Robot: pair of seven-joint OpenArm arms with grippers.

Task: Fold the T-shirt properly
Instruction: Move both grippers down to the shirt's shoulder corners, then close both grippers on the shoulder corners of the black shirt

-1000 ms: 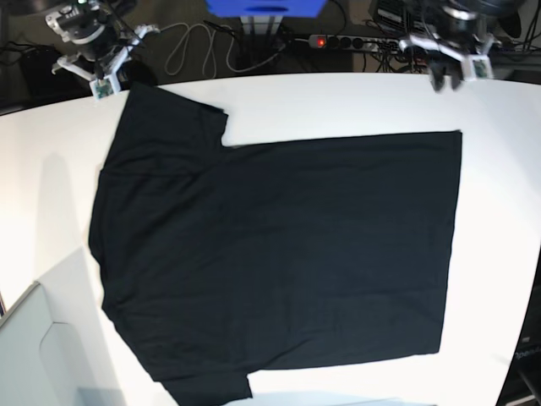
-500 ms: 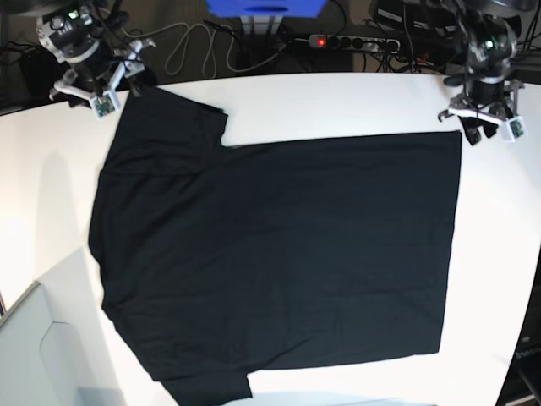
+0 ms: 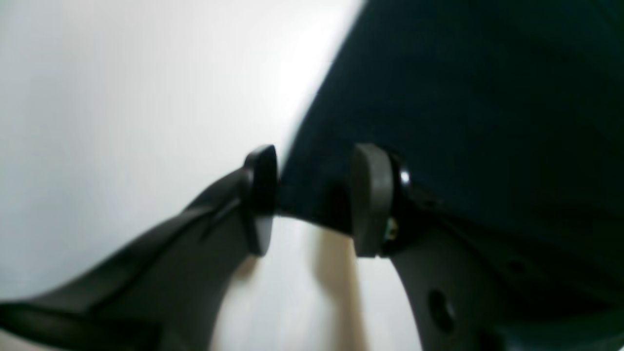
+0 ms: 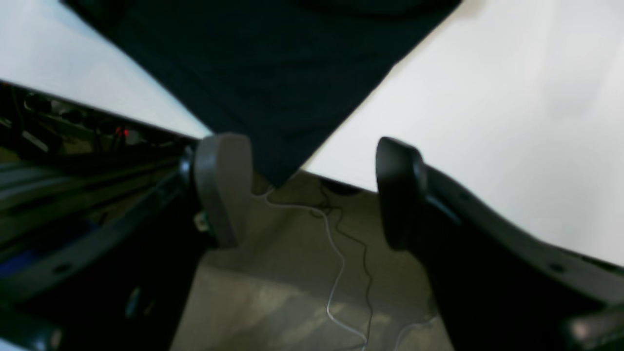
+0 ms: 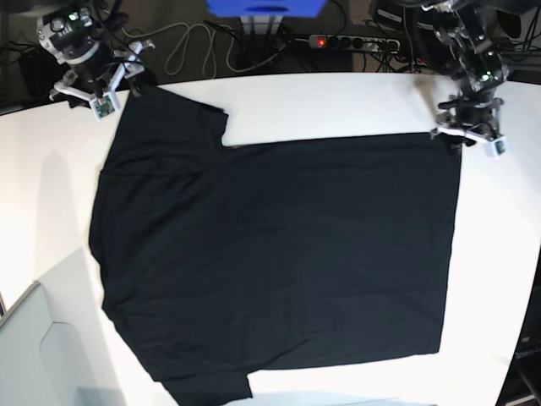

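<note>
The T-shirt (image 5: 279, 254) lies spread flat on the white table (image 5: 355, 101) with its plain black side up and its sleeves toward the left. My left gripper (image 5: 467, 138) is at the shirt's far right corner. In the left wrist view the gripper (image 3: 314, 202) is open, with that corner of the T-shirt (image 3: 463, 97) lying between its fingers (image 3: 261, 200). My right gripper (image 5: 110, 91) is at the far left sleeve corner. It too is open (image 4: 312, 192), and the sleeve tip of the T-shirt (image 4: 273, 73) reaches over the table edge between its jaws.
Behind the table run a power strip (image 5: 351, 41) with a red light, looped cables (image 5: 190, 46) and a blue object (image 5: 266, 7). A pale grey box (image 5: 34, 355) sits at the lower left. Floor and cables (image 4: 341, 273) show past the table edge.
The left arm came down from behind the table to the shirt's far right corner. The right gripper shifted a little at the sleeve corner. The shirt has not moved.
</note>
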